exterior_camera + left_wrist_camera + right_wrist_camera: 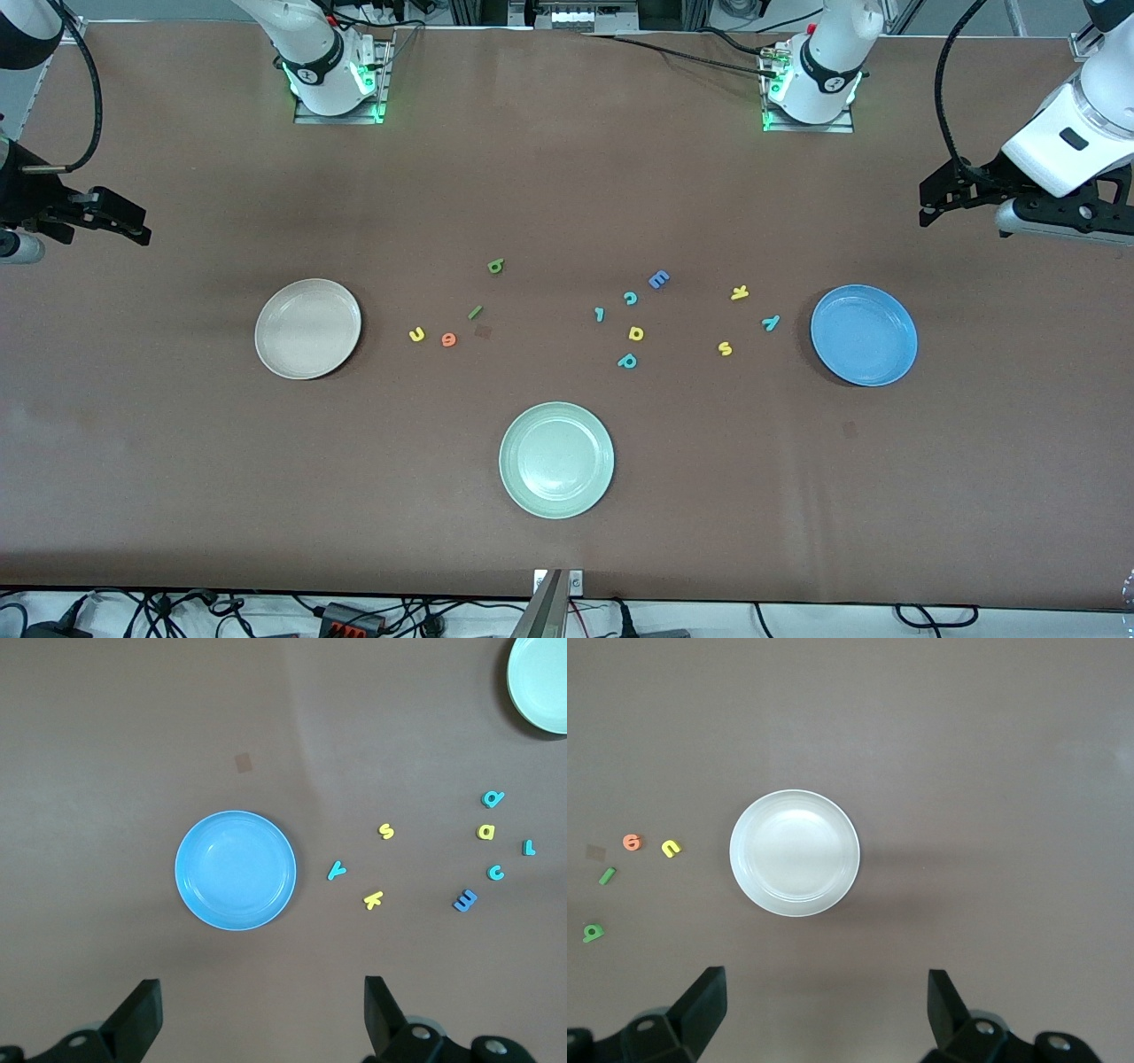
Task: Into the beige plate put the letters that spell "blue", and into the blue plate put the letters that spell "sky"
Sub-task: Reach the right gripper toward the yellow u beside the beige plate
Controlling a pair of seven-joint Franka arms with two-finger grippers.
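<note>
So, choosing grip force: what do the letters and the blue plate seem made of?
The yellow k and teal y look like matte foam, likely soft: flat, thick-cut, no shine. The blue plate looks like smooth plastic or melamine, faintly glossy; uncertain.

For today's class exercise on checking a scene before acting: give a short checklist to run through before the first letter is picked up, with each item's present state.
1. Left tool open, holding nothing, up over the table's left-arm end: ok.
2. Right tool open, holding nothing, up over the right-arm end: ok.
3. Beige plate holds nothing: ok.
4. Blue plate holds nothing: ok.
5. Green b, dark green l, yellow u and orange e lie apart on the table beside the beige plate: ok.
6. Yellow s, yellow k and teal y lie apart beside the blue plate: ok.
</note>
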